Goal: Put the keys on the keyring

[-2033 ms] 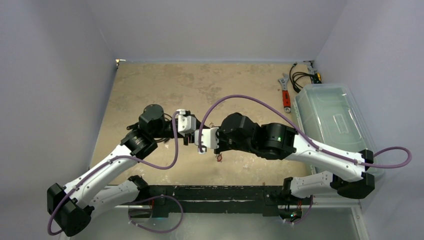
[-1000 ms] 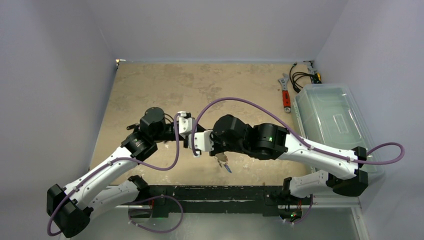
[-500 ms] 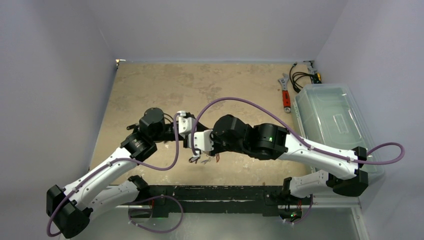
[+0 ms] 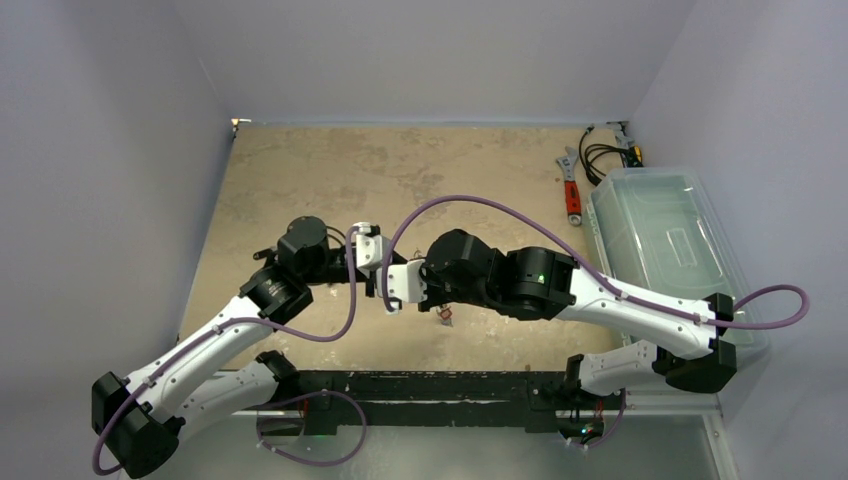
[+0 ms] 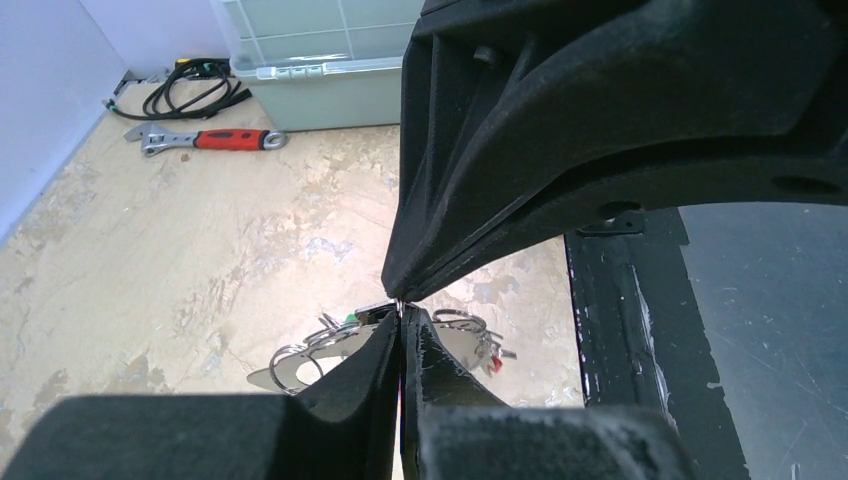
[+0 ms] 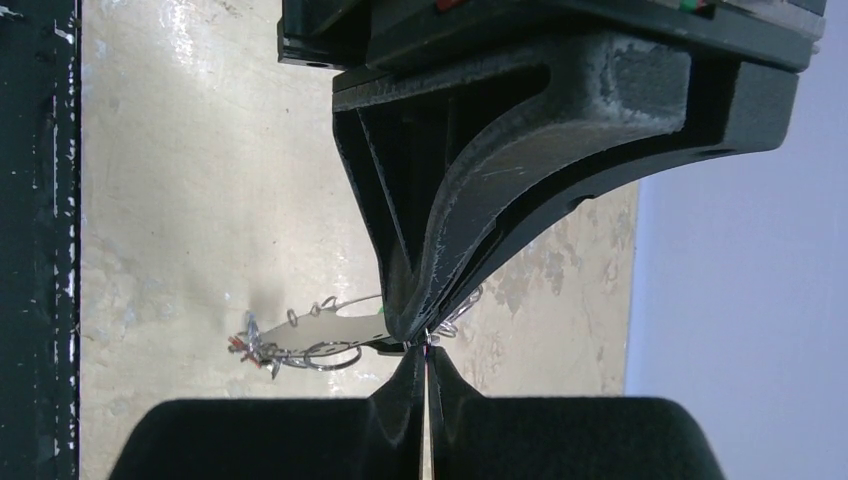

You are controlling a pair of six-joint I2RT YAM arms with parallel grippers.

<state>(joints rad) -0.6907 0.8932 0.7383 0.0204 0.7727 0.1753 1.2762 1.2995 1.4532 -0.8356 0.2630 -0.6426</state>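
Observation:
My two grippers meet tip to tip above the near middle of the table. In the left wrist view my left gripper (image 5: 402,312) is shut, pinching a thin silvery wire of the keyring (image 5: 300,352) just below the shut tips of the right gripper (image 5: 400,292). In the right wrist view my right gripper (image 6: 425,352) is shut on the same spot, and the flat silvery keyring (image 6: 330,326) hangs off to the left. The keys (image 6: 245,348) dangle from it, showing red and green bits. From above, the keys (image 4: 443,315) hang under the right gripper (image 4: 392,286), and the left gripper (image 4: 388,268) is partly hidden.
A red-handled wrench (image 4: 571,190) and a black coiled cable (image 4: 600,155) lie at the far right. A clear plastic box (image 4: 670,240) stands along the right side. The black rail (image 4: 430,385) runs along the table's near edge.
The hanging keys swung left under the right gripper and back to the right. My left gripper went from partly open to shut at the right gripper's tips.

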